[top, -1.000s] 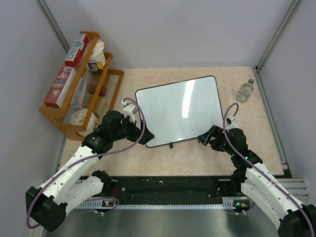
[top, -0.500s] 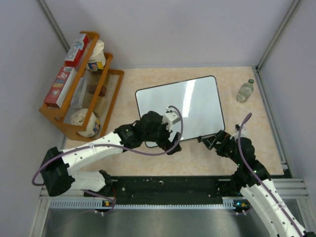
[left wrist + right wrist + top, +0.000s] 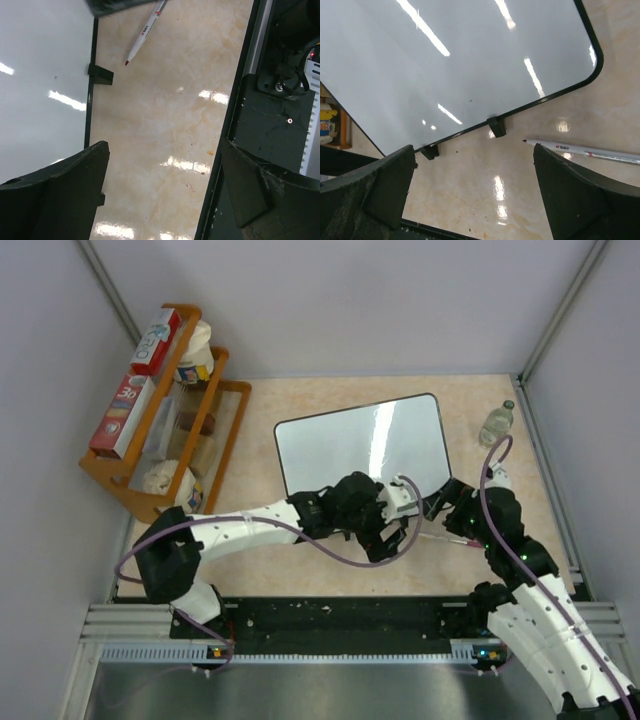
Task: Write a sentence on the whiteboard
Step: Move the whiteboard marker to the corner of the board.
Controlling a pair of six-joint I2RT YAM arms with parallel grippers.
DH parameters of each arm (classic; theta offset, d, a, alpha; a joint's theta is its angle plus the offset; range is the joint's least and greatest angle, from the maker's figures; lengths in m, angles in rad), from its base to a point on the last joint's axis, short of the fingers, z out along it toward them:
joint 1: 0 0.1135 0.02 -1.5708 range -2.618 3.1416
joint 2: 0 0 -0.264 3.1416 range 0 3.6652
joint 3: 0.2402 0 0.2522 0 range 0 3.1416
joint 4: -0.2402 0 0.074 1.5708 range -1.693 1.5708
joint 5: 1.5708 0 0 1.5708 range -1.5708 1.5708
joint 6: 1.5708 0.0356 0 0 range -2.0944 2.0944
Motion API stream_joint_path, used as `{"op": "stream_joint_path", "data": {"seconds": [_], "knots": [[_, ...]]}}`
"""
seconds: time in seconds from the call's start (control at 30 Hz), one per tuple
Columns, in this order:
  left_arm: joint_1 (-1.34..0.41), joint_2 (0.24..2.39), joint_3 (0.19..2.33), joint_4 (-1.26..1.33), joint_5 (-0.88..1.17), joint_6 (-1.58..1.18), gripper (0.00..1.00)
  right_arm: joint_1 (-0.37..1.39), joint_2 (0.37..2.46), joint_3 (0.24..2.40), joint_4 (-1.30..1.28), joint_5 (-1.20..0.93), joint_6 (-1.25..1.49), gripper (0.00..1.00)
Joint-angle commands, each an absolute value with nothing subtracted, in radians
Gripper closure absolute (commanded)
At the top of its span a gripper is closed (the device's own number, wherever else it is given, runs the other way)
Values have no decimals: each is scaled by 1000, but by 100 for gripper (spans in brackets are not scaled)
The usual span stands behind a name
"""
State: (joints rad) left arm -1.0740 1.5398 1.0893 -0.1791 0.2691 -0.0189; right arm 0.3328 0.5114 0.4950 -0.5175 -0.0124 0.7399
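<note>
Glossy white black-framed whiteboard [image 3: 365,445] lies flat on the beige marbled table [image 3: 470,400], blank so far. The slim white marker pen [image 3: 585,150] sits just off its near edge, tip exposed. It looks light and stiff and probably rolls, so I'd pinch mid-barrel. The left gripper [image 3: 160,190] and right gripper [image 3: 477,192] both gape wide, empty.

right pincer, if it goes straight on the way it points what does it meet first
The right pincer would most likely meet the bare beige marble-look tabletop, just short of the footed edge of the glossy white black-framed whiteboard. The white marker pen lies slightly right of that line; depth is unclear.
</note>
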Motion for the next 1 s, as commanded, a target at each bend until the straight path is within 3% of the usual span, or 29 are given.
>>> {"op": "stream_joint_path", "data": {"seconds": [0.0,0.3,0.43,0.8,0.97], "knots": [[-1123,1633,1182,-98,308,89,5,223,580,577,-509,-41,647,1],[-1183,1811,1296,-15,362,256,9,-196,532,546,-515,-442,583,2],[-1190,1925,1386,-38,423,319,12,-279,572,555,-512,-538,548,2],[-1187,2187,1701,-164,410,377,24,-313,672,638,-497,-511,506,1],[-1174,2258,1755,-169,361,341,37,-327,693,646,-485,-508,502,1]]}}
